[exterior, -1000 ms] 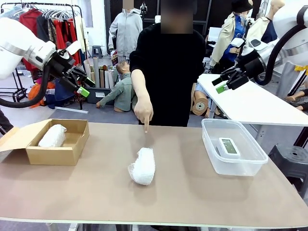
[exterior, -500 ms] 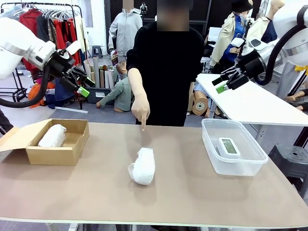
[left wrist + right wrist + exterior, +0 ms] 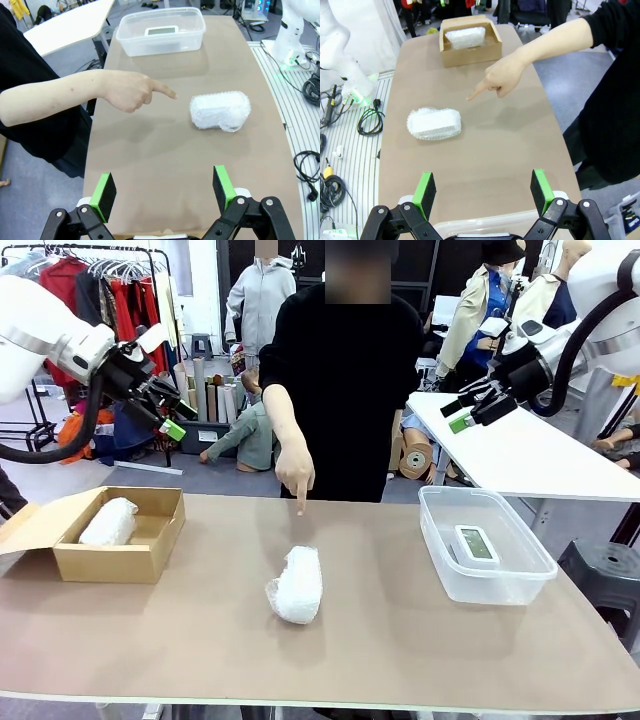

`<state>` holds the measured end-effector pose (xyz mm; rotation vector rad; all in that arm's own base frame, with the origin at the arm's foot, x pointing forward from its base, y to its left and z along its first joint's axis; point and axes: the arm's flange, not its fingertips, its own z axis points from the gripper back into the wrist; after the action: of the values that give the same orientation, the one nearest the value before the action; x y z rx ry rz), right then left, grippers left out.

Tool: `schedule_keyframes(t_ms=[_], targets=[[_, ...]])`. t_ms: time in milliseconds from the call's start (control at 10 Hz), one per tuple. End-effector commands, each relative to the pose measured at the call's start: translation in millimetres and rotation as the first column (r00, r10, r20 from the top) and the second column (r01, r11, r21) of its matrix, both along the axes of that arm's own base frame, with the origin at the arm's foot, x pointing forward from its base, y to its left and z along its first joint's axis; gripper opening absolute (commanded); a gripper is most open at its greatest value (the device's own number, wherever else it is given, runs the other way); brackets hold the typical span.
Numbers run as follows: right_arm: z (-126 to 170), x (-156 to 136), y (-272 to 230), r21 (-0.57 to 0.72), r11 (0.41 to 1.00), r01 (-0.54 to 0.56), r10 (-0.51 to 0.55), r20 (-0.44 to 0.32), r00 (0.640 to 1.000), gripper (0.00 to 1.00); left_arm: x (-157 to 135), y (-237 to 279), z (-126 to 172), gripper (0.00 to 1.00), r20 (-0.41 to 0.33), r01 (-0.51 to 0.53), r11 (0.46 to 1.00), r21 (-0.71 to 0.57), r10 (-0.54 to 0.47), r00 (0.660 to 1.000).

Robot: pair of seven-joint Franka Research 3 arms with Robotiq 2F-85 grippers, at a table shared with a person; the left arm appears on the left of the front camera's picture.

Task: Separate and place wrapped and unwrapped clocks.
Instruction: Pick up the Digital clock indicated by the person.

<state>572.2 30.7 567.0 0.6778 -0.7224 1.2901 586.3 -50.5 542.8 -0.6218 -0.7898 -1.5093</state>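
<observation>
Front view:
- No print I can read; the clock point(image 3: 475, 544) has a grey-green screen, digits too small.
- It lies flat in the clear tub point(image 3: 489, 590), right of centre.
- One wrapped bundle point(image 3: 296, 585) is on the bare table point(image 3: 400, 650), centre frame. The second bundle point(image 3: 109, 523) is inside the open cardboard box point(image 3: 150, 560), left side.
- The person's hand point(image 3: 296, 470) points down, fingertip just above the table, beyond the centre bundle and not touching it.
- The left gripper point(image 3: 178, 418), upper left, is in the air with jaws apart and empty. The right gripper point(image 3: 455, 414), upper right, is the same, over a white side table point(image 3: 520, 455).
- Versus a second ago: the pointing hand has barely shifted. Arms, bundles and clock haven't moved.
- There's a clothes rack point(image 3: 110, 290) behind, upper left.

Left wrist view:
- Green pads are spread wide at the bottom edge, nothing between them.
- The centre bundle is right of centre, with the fingertip aimed at it from the left, short of contact. Tub with clock is at the top.
- Clear line to the bundle; the forearm crosses the left half.
- Cables point(image 3: 307, 172) are at the right edge.

Right wrist view:
- Pads are wide apart, empty.
- The centre bundle is left of centre, the box with its bundle is at the top, and the pointing hand comes in from the right.
</observation>
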Motion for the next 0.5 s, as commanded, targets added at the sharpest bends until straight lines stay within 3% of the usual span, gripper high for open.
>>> schedule_keyframes(t_ms=[0, 200, 400], targets=[[1.0, -0.6, -0.1, 0.001, 1.0, 0.0, 0.0, 0.002, 1.0, 1.0, -2.1, 0.3, 1.1, 1.0, 0.008, 0.011, 1.0, 0.002, -0.011, 1.0], [1.0, -0.6, -0.1, 0.001, 1.0, 0.0, 0.0, 0.002, 1.0, 1.0, 0.0, 0.0, 0.0, 1.0, 0.0, 0.0, 1.0, 0.0, 0.0, 1.0], [1.0, -0.6, -0.1, 0.001, 1.0, 0.0, 0.0, 0.002, 1.0, 1.0, -14.5, -23.6, 11.3, 1.0, -0.047, -0.029, 0.993, 0.118, 0.035, 0.998]])
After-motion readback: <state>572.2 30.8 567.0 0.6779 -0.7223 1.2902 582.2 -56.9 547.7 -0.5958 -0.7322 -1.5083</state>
